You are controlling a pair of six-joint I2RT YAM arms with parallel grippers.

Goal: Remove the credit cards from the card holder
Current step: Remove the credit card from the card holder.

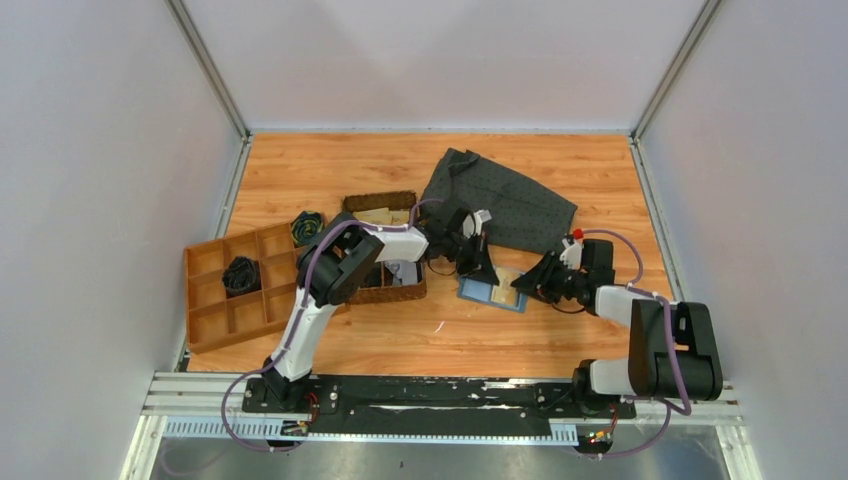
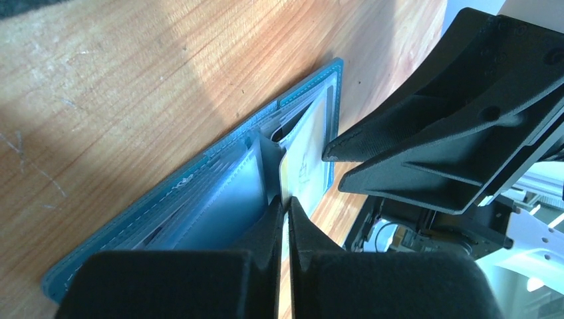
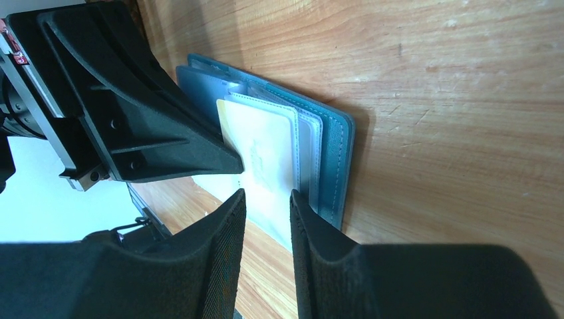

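1. Small blue-teal bifold card holder lies opened flat on the orange-brown wooden table, centre-right. It sits btwn the two grippers, just in front of the dark grey dotted cloth.
2. The left gripper comes down on the holder from the far-left side. Its black fingers are pinched tight on the edge of a pale cream rectangular credit card, w/ only a thin sliver of card showing btwn the pads.
3. The right gripper is at the holder's right end, fingertips parted w/ a clear gap. In its wrist cam the card's free end lies in line w/ that gap, and nothing is clamped.
4. The card is on the holder's right-hand panel, part way out of a clear pocket. It stays inside the holder's edge on the side toward the right gripper.
5. Holder's long axis runs approx. left-right in the top view, right end tilted a little toward the arm bases. The lighter inner panels face up.
6. Card's long axis seems to run front to back, across the holder, but the steep wrist views make that hard to fix.
7. Left of the holder, a brown woven basket sits under the left arm. A brown divided wooden tray lies further left.
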